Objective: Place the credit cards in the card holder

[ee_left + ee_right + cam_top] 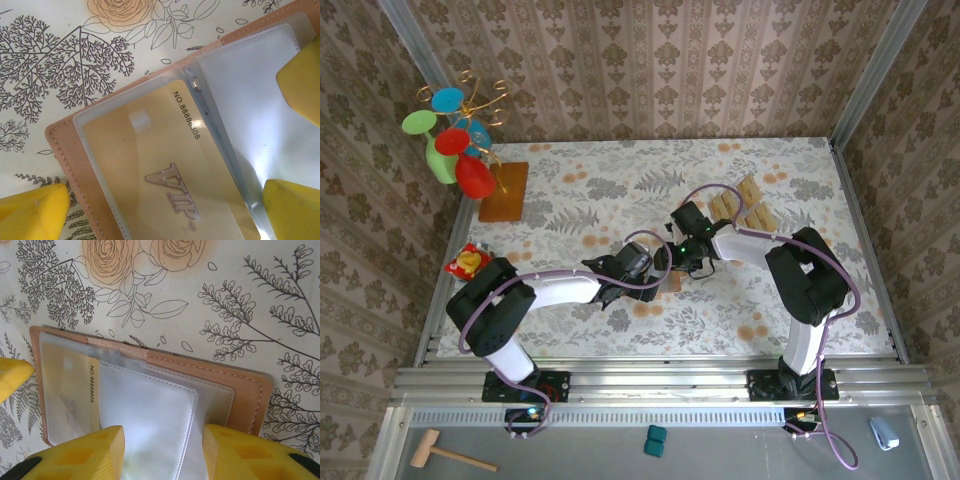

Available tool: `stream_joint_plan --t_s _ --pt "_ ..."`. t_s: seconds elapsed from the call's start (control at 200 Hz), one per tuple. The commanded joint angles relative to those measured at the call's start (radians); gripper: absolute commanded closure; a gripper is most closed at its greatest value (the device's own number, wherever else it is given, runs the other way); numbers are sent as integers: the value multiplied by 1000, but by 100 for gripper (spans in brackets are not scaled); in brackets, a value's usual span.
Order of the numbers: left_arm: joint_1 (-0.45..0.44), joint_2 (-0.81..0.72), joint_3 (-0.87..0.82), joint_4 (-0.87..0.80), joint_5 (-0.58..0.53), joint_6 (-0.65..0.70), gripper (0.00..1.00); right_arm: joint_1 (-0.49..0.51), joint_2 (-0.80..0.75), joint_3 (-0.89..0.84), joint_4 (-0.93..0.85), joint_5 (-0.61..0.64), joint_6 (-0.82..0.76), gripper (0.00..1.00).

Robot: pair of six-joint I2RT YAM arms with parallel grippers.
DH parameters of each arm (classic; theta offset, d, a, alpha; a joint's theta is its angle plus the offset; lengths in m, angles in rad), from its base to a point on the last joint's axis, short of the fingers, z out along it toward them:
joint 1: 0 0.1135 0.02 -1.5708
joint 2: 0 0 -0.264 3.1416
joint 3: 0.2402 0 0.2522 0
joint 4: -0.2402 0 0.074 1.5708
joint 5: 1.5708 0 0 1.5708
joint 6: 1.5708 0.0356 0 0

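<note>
The card holder (65, 145) lies open on the flowered cloth, its clear sleeves facing up. One gold credit card (150, 165) marked VIP sits inside the left sleeve. My left gripper (160, 215) is open wide and straddles that card from above. My right gripper (160, 455) is open, its yellow fingers on either side of a loose clear sleeve (145, 415) over the right half of the card holder (250, 390). The card's edge (93, 390) peeks out beside that sleeve. In the top view both grippers (645, 265) (688, 255) meet mid-table, and more credit cards (757, 216) lie at the back right.
A wooden board (505, 190) with a colourful wire ornament stands at the back left. A red and yellow packet (467, 263) lies near the left edge. Metal rails frame the table, and patterned walls close it in.
</note>
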Motion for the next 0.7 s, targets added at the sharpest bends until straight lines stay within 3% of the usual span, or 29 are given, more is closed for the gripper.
stream_joint_plan --t_s 0.0,0.36,0.695 --pt "-7 11 -17 -21 -16 -11 0 3 13 -12 21 -22 17 53" --pt "-6 -23 8 -32 -14 0 0 2 15 9 32 -108 8 53" --pt "47 -207 -18 -48 -17 10 0 18 -18 29 21 -127 43 53"
